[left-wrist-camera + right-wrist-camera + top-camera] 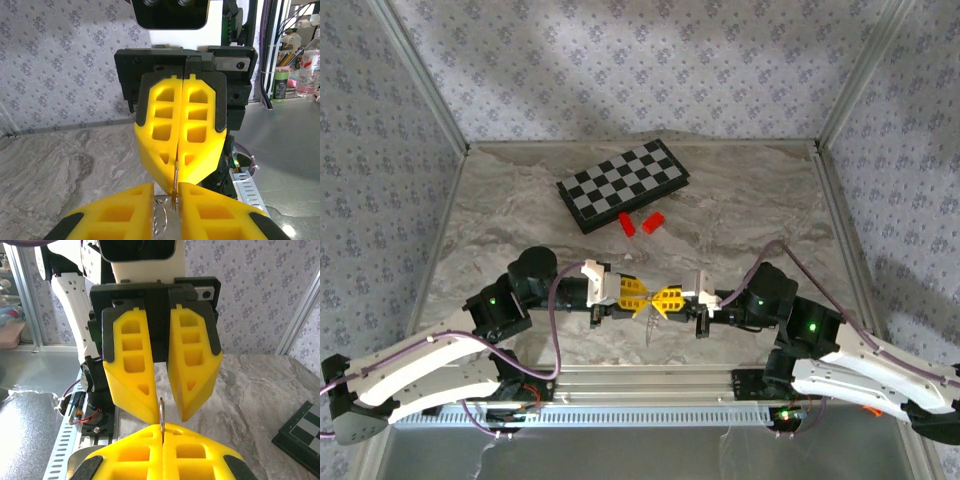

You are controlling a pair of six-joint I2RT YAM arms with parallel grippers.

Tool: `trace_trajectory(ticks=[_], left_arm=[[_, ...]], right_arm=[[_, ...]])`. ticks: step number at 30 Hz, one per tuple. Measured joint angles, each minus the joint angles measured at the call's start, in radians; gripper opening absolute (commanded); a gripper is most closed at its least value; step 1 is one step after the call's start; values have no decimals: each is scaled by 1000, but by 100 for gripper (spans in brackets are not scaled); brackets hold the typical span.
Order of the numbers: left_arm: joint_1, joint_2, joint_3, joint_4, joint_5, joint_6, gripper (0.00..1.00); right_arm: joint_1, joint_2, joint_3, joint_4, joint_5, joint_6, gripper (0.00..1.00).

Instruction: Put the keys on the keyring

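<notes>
Left gripper point(166, 197): fingers narrowly apart, meeting the right gripper point(162, 436) tip to tip over the near part of the table point(510, 200). Right fingers pressed flat together on the key point(161, 416), edge-on and upright, reaching into the left gap. Keyring point(159, 218) lies in that gap; whether it is pinched cannot be told.

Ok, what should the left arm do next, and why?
Probably shut the left gripper gently: its jaws stand open either side of the thin key that the right gripper pinches, and the keyring wire lies in their gap, so closing might catch it.
</notes>
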Motion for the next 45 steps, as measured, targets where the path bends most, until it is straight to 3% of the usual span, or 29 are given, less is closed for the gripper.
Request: trace_trajectory(ticks=[15,19,24,27,34,41,45], left_arm=[[0,-15,-5,3,4,2,0],[0,-16,-6,4,4,0,0],[0,-14,-6,0,-23,0,0],[0,-12,-6,-11,-63,0,0],[0,-21,-43,-25,-137,-2,0],[0,-129,-120,-36,-242,-21,0],[0,-242,-186,-40,-292,-32,0]], right_arm=[[-2,9,-16,53,-6,5,0],[-2,11,-17,60,-5,11,0],[-2,13,-18,60,18,21,53],[-2,8,-20,57,43,32,67],[-69,-24,-23,-4,90,104,75],[-280,21,-24,-70,81,262,73],[-341,122,-42,-72,82,358,72]])
